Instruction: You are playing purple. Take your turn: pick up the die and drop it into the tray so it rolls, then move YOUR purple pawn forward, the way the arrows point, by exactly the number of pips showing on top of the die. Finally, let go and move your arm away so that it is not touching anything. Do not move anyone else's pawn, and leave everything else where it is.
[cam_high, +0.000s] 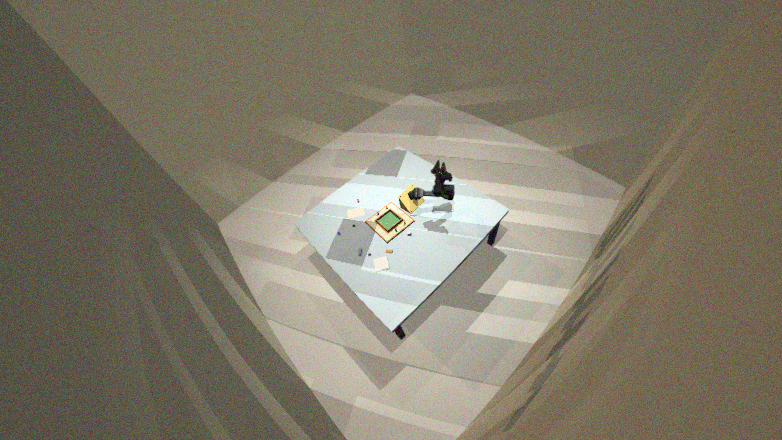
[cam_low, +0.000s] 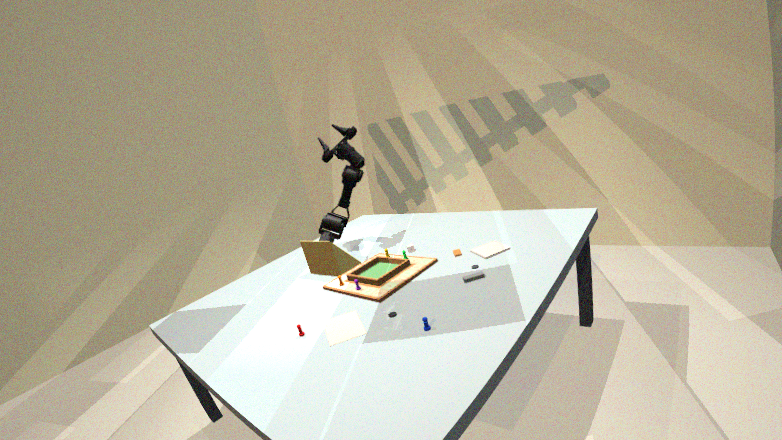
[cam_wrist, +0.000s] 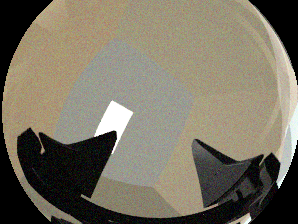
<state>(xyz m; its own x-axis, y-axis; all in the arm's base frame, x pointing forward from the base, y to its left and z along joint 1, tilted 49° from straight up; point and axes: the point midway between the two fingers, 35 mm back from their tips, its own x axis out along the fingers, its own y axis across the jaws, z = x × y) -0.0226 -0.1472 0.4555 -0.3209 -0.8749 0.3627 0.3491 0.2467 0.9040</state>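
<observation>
My gripper (cam_high: 440, 163) (cam_low: 325, 132) (cam_wrist: 154, 140) is open and empty, raised high above the table and pointing upward. A small pale cube, seemingly the die (cam_high: 409, 233) (cam_low: 411, 249), lies on the table just outside the board (cam_high: 387, 237) (cam_low: 382, 293); its pips are too small to read. The green-floored tray (cam_high: 391, 218) (cam_low: 378, 270) is in the middle of the board. The purple pawn (cam_high: 377, 213) (cam_low: 357, 284) stands on the board's track beside the tray, near the orange pawn (cam_high: 387, 207) (cam_low: 340, 280). The arrows cannot be made out.
Yellow (cam_low: 387, 253) and green (cam_low: 404, 254) pawns stand on the board's other side. A yellow wedge-shaped block (cam_high: 407, 201) (cam_low: 325, 259) stands between arm base and board. Red (cam_low: 300, 330) and blue (cam_low: 425, 323) pawns, pale cards, dark discs, a grey bar (cam_low: 473, 276) and an orange block (cam_low: 457, 252) lie around.
</observation>
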